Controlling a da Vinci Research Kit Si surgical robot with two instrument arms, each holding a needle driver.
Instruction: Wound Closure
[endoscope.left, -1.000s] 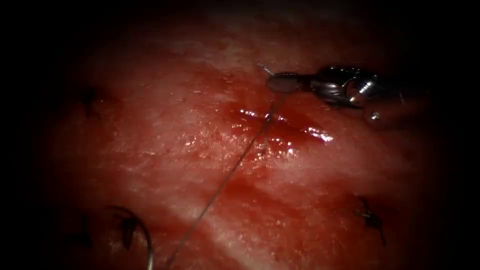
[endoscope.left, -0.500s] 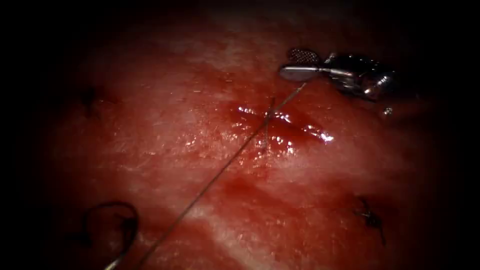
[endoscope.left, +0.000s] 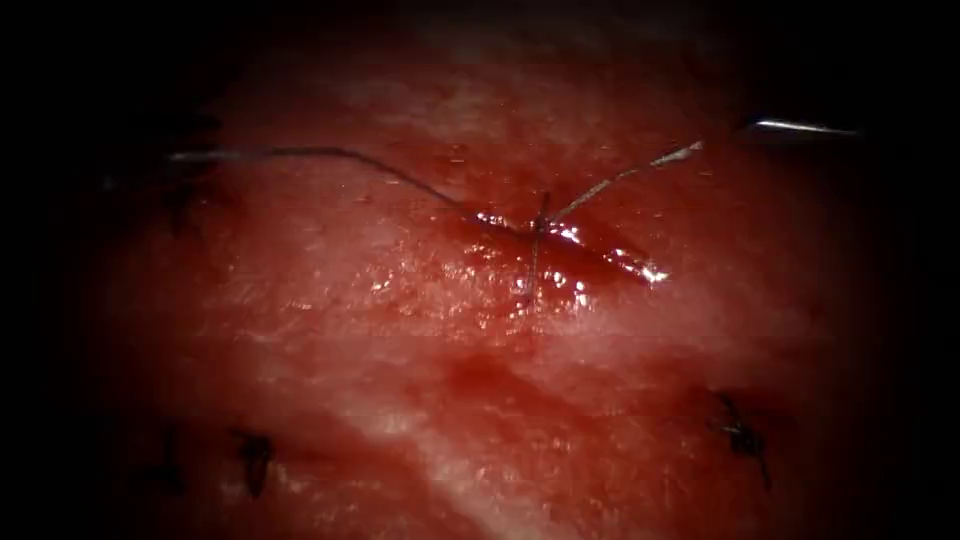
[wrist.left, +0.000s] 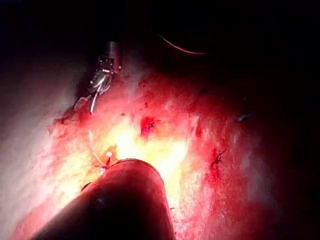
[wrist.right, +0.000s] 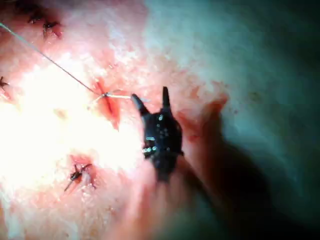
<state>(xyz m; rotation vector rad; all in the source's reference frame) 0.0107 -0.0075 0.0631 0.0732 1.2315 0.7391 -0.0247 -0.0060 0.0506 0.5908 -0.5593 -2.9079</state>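
Right tool (wrist.right: 151, 98) withdrew, fingers parted; thread (endoscope.left: 400, 176) released.

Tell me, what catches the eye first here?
The wet, glistening cut at the middle of the tissue, with dark thread running from it toward the left and a short end rising to its right. In the right wrist view, the right tool hovers by the cut, jaws open and holding nothing.

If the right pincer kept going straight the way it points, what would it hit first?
Probably bare tissue just past the cut; depth is unclear. The right pincer is open and empty, and the short thread end lies beside one tip, off that line.
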